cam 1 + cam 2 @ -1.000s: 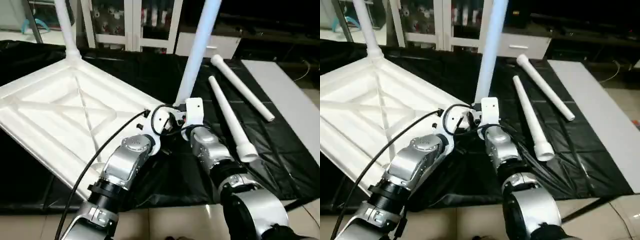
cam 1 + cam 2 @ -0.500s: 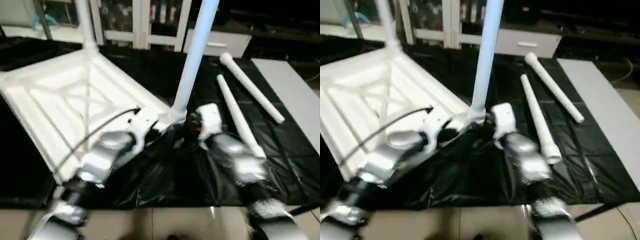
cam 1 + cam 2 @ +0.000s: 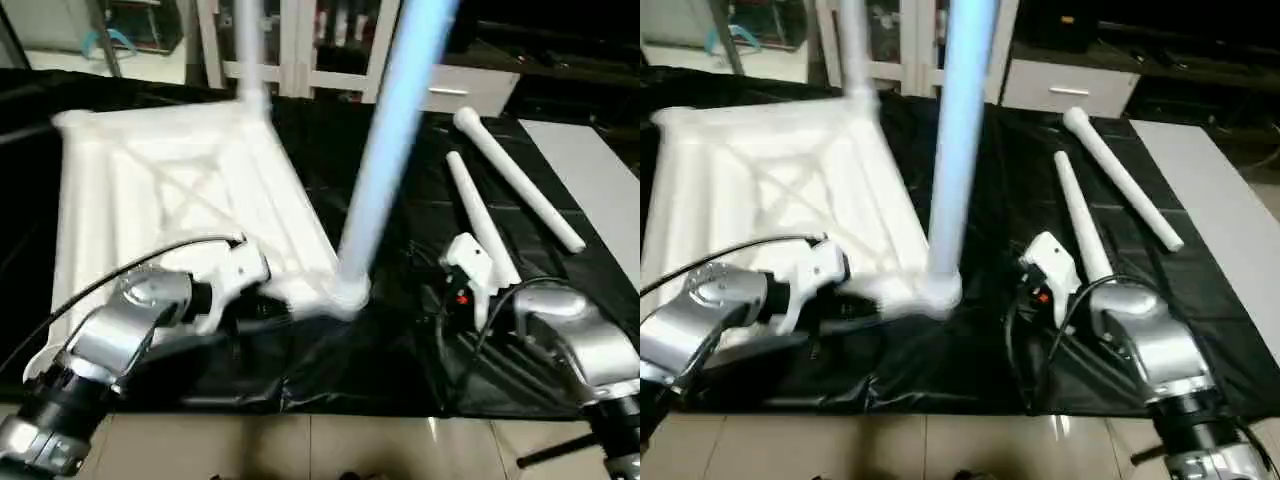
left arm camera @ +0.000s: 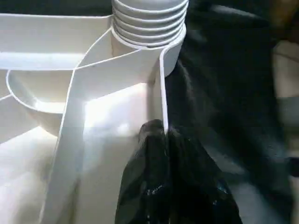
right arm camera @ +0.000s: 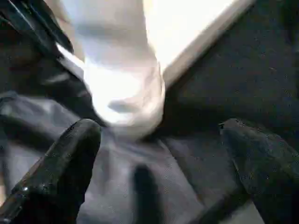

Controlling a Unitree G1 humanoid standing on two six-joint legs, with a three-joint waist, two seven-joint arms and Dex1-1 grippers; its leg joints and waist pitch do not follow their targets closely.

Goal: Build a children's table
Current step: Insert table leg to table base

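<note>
Head eyes: two cameras high up, side by side, looking forward and down over both silver arms.
Shared by the eyes: the table top, a standing leg and the black sheet.
Left wrist: very close to the table's rim.
Right wrist: low, close, facing the corner socket, also seen from above.

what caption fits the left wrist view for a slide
Left gripper shut on the thin rim of the upturned table top, just below the corner socket holding a ribbed leg.
</note>
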